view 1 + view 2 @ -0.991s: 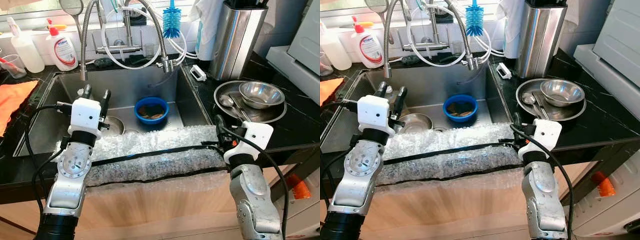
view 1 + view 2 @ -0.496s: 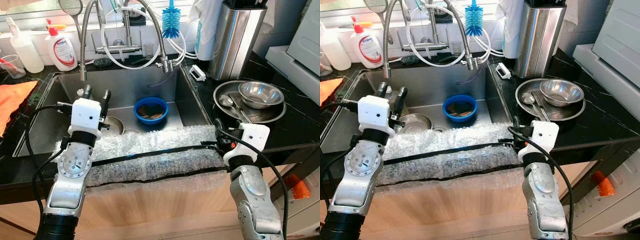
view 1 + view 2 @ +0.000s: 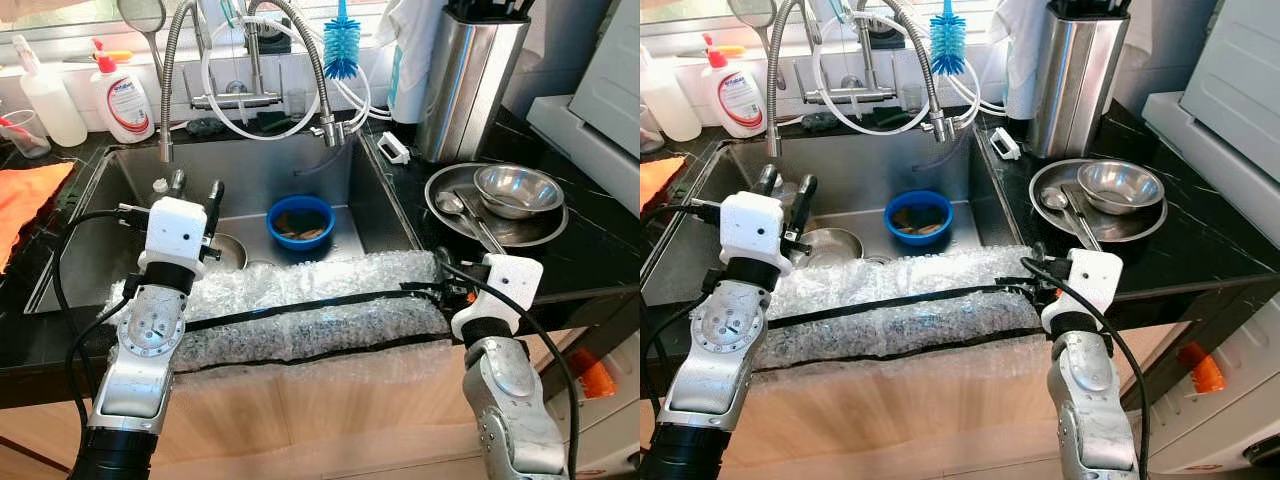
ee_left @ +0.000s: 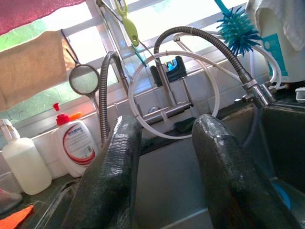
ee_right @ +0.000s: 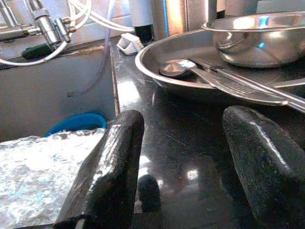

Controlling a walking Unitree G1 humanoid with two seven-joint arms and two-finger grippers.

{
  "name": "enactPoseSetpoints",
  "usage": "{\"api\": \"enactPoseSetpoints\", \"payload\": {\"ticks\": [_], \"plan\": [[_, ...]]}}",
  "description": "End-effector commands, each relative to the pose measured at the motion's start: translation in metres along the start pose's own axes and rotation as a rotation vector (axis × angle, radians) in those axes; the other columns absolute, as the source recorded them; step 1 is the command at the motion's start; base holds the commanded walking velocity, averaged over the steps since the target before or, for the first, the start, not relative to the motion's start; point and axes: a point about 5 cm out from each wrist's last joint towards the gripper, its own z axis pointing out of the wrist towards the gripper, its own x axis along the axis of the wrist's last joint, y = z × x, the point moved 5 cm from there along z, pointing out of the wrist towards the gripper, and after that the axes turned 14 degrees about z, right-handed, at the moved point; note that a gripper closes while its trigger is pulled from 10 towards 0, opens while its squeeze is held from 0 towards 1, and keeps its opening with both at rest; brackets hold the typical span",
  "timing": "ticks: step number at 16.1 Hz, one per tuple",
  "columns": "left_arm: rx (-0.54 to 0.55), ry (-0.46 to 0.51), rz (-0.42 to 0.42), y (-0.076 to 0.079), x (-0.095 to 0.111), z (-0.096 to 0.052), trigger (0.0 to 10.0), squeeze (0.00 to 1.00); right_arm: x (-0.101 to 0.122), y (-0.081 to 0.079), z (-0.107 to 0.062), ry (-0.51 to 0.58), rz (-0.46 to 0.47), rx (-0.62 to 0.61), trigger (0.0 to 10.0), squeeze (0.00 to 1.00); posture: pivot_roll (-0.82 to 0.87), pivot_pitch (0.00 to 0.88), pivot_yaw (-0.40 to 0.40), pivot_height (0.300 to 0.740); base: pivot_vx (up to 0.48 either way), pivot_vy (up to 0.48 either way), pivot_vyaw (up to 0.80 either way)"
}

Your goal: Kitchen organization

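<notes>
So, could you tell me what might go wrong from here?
1. The right gripper sits low on the counter, open, near the tray; reaching forward could knock the spoon or bowl.
2. The left gripper hangs over the sink; swinging it could catch the hose.

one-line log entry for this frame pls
left hand: open, over sink | right hand: open, low over counter near steel plate | blue bowl: in sink

We see a steel plate (image 3: 450, 220) on the black counter just right of the sink (image 3: 250, 170), carrying a steel bowl (image 3: 518, 188), a spoon (image 3: 452, 203) and flat utensils; a blue bowl (image 3: 301, 220) sits upright inside the sink.
</notes>
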Motion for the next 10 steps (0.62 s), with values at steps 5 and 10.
{"api": "enactPoseSetpoints", "payload": {"ticks": [5, 10], "plan": [[0.015, 0.013, 0.008, -0.0026, 0.0029, 0.0027, 10.0, 0.00, 0.0040, 0.0008, 0.0015, 0.019, 0.017, -0.006, 10.0, 0.00, -0.07, 0.000, 0.007, 0.740, 0.000, 0.000, 0.00], [0.009, 0.017, 0.014, -0.0012, 0.0034, 0.0026, 10.0, 0.00, 0.0101, -0.0036, 0.0020, 0.047, 0.034, 0.011, 10.0, 0.00, -0.07, 0.000, 0.005, 0.740, 0.000, 0.000, 0.00]]}}
